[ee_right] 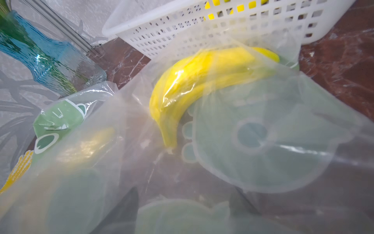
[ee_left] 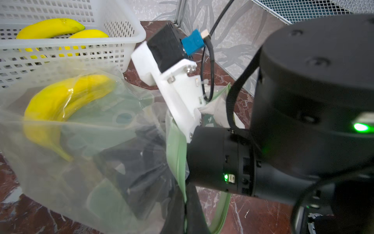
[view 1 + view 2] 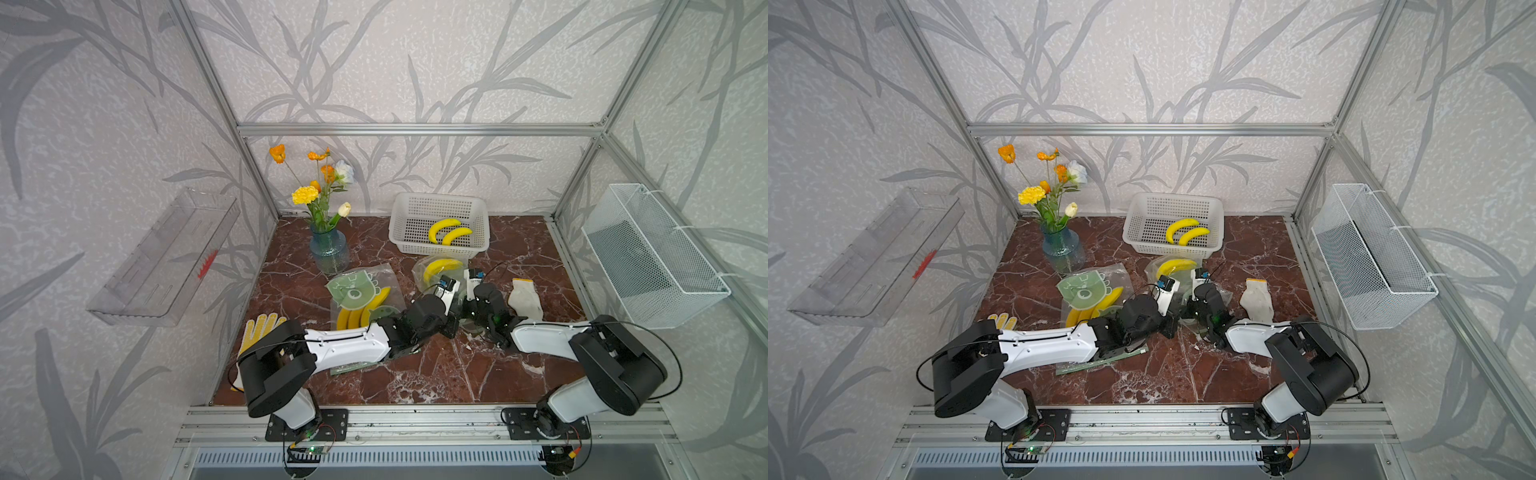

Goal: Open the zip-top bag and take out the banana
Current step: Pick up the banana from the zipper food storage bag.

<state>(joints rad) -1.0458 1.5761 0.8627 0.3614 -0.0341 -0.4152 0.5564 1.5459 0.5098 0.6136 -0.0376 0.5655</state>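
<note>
My left gripper (image 2: pixel 185 216) is pinched shut on the green zip edge of the zip-top bag (image 2: pixel 60 182). My right gripper (image 2: pixel 133 160) shows dimly through the film, fingers apart. The banana (image 3: pixel 441 266) lies inside at twelve o'clock, ungripped. Beyond stands the basket (image 3: pixel 415 208).

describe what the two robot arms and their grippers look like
The left arm and right arm match: white links between rounded black joint housings, on black base plates. Thin black cables loop alongside. Each wrist carries a white camera bracket with a blue connector. Green lights glow on the right wrist. The right gripper shows as a dark blur behind plastic.
</note>
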